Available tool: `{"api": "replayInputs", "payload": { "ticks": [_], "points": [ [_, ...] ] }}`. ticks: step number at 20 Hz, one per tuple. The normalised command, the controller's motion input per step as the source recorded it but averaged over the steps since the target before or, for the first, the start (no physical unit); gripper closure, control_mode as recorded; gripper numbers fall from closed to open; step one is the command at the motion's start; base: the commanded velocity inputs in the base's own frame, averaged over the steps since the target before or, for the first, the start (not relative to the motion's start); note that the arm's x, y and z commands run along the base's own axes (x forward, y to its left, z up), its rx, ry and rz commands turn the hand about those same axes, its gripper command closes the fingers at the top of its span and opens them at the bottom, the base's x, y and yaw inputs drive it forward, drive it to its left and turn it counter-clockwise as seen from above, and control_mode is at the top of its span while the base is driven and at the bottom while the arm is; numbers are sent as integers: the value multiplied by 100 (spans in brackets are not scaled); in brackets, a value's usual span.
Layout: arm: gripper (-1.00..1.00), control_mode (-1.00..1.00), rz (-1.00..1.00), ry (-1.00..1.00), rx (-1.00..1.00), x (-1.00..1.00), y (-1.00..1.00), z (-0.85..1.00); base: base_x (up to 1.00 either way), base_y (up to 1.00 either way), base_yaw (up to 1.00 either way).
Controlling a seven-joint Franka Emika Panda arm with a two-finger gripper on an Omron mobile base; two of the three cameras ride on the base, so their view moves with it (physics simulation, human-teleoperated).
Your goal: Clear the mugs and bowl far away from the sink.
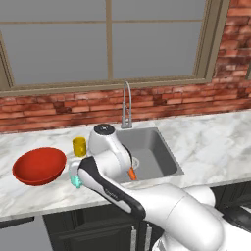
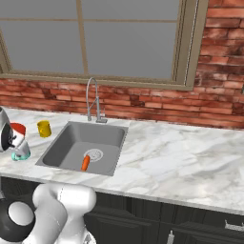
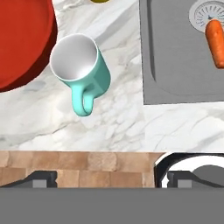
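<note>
The teal mug [image 3: 81, 72] stands upright on the marble counter, white inside, handle [image 3: 83, 103] pointing toward the counter's front edge. My gripper [image 3: 111, 179] hangs above it, open, with nothing between its fingers. The mug lies up and left of the gap in the hand view. The arm hides most of this mug [image 1: 76, 182] in the left base view. The red bowl [image 1: 39, 165] sits just left of it. Behind both stands the yellow mug [image 1: 79, 146]. The sink [image 1: 156, 156] lies right of the teal mug [image 2: 21, 153].
An orange carrot [image 3: 215, 41] lies in the basin by the round drain [image 3: 205, 13]. A chrome faucet [image 1: 127, 105] rises behind the sink, below a brick wall and window. Right of the sink the marble counter [image 2: 181, 162] runs on. The counter's front edge [image 3: 78, 146] is close below the mug.
</note>
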Motion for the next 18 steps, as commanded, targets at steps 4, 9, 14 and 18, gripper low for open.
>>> {"api": "replayInputs", "payload": {
  "ticks": [4, 9, 14, 18],
  "points": [
    [-100, -100, 0, 2, 0, 26, 28, -19, 0, 0, 0],
    [-100, -100, 0, 0, 0, 19, 18, -32, 0, 0, 0],
    [-100, -100, 0, 0, 0, 21, 12, -28, 0, 0, 0],
    [-100, -100, 0, 0, 0, 13, 8, -26, 0, 0, 0]
  ]
}}
